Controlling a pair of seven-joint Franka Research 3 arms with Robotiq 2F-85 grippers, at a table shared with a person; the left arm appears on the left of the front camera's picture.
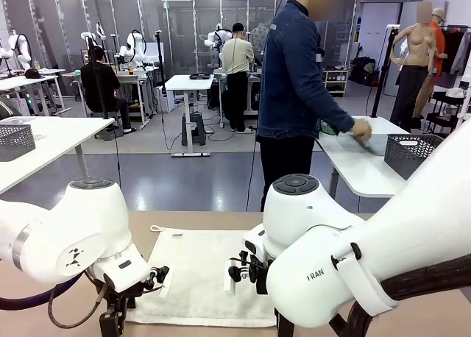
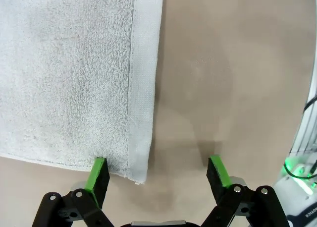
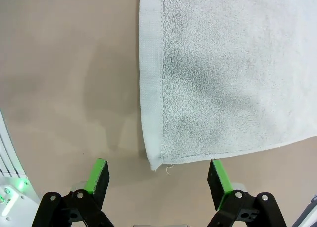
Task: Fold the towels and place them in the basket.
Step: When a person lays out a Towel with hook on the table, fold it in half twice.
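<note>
Off-white terry hand towel (image 1: pixel 202 274) lies spread flat on tan surface (image 1: pixel 184 221), btw the two white arms. Small corner loop (image 1: pixel 156 228) at its far left corner. Not folded yet, not in a basket.

L tool (image 2: pixel 158 163): jaws wide, nothing held. L wrist view: towel's hemmed corner sits btw the green pads (image 2: pixel 100 170). One pad overlaps the towel's edge, other is over bare surface. Contact w/ cloth: can't tell.

R tool (image 3: pixel 158 163): jaws wide too, nothing held. R wrist view: another hemmed corner of same towel lies btw its pads. One pad is just beside the towel's edge, other over bare surface. Loose thread (image 3: pixel 168 171) curls off that corner.

Front view: both arms bent low over towel's near edge, L arm by its left corner, R arm by its right side.

Person in dark blue denim jacket (image 1: pixel 294 72) stands at far side, turned to white side table (image 1: pixel 360 171) at pic right, hand (image 1: pixel 361 130) down on it. Dark charcoal rectangular mesh basket (image 1: pixel 409 154) stands on that side table, just beside the hand, well apart from towel. Grey mesh basket (image 1: pixel 15 140) sits on a white table at pic left.
</note>
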